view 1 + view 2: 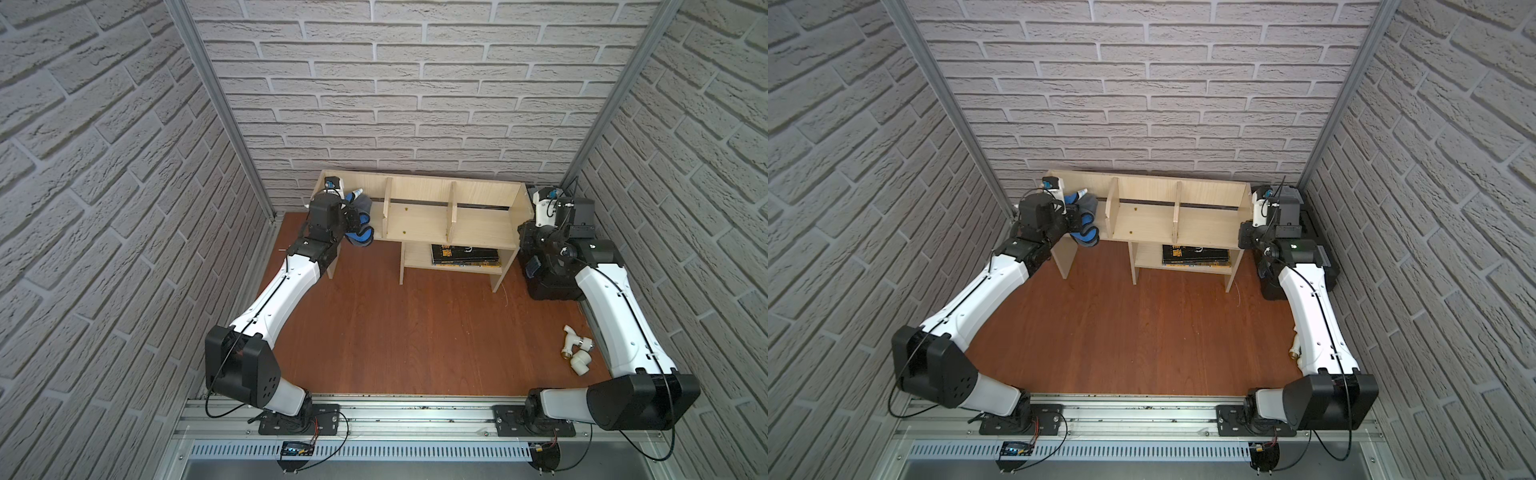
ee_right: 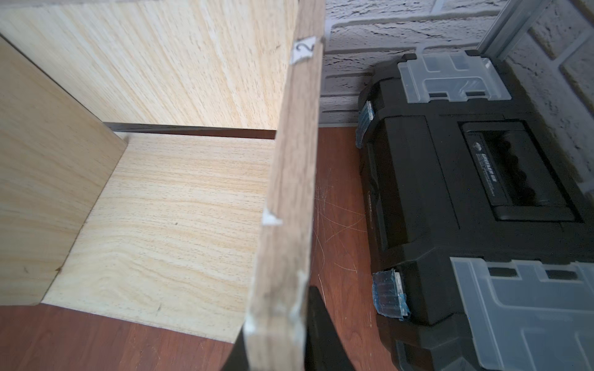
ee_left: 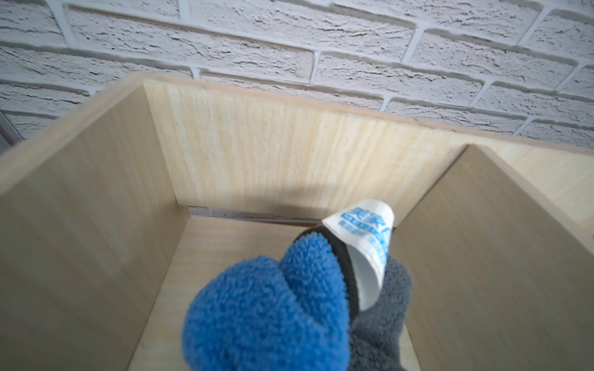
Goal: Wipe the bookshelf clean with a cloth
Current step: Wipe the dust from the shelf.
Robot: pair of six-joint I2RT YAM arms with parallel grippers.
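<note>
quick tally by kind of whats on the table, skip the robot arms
bookshelf: 1
cloth: 1
toolbox: 1
book: 1, lying flat, possibly a thin stack
white pipe fittings: 2, as far as a top view shows
total: 6

Soft even light; wrist views fairly sharp, top views edge-warped.
</note>
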